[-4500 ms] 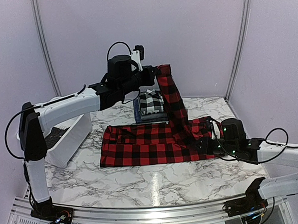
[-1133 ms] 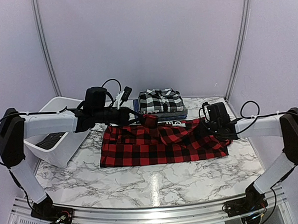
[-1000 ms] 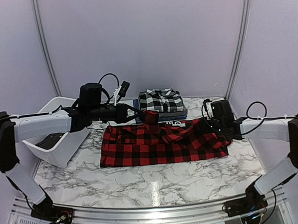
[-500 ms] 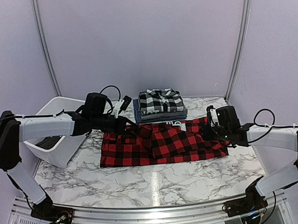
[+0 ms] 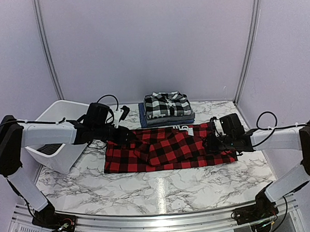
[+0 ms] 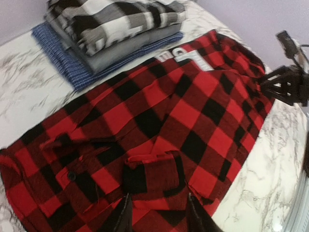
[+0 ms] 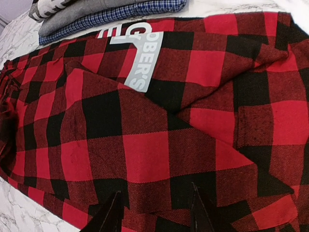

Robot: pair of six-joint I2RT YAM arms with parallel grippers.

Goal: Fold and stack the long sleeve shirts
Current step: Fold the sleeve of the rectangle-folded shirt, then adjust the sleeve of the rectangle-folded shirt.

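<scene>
The red-and-black buffalo check shirt [image 5: 169, 146] lies spread on the marble table, its sleeve folded across the body. My left gripper [image 5: 126, 138] hovers low over the shirt's left part. In the left wrist view the gripper [image 6: 158, 217] is open, and the sleeve cuff [image 6: 154, 176] lies on the shirt just ahead of the fingertips. My right gripper [image 5: 211, 141] is at the shirt's right end. In the right wrist view it [image 7: 154, 212] is open, just above the cloth [image 7: 145, 154]. A folded stack [image 5: 166, 107] with the black-and-white plaid shirt on top sits behind.
A white plastic tub [image 5: 67, 131] stands at the left beside my left arm. The stack shows grey and blue shirts [image 6: 63, 63] under the plaid one [image 6: 116, 19]. White lettering printed on the shirt faces up near the stack.
My left gripper has carried the raised sleeve down and leftward across the shirt body and let the cuff go. My right gripper has shifted a little along the shirt's right end.
</scene>
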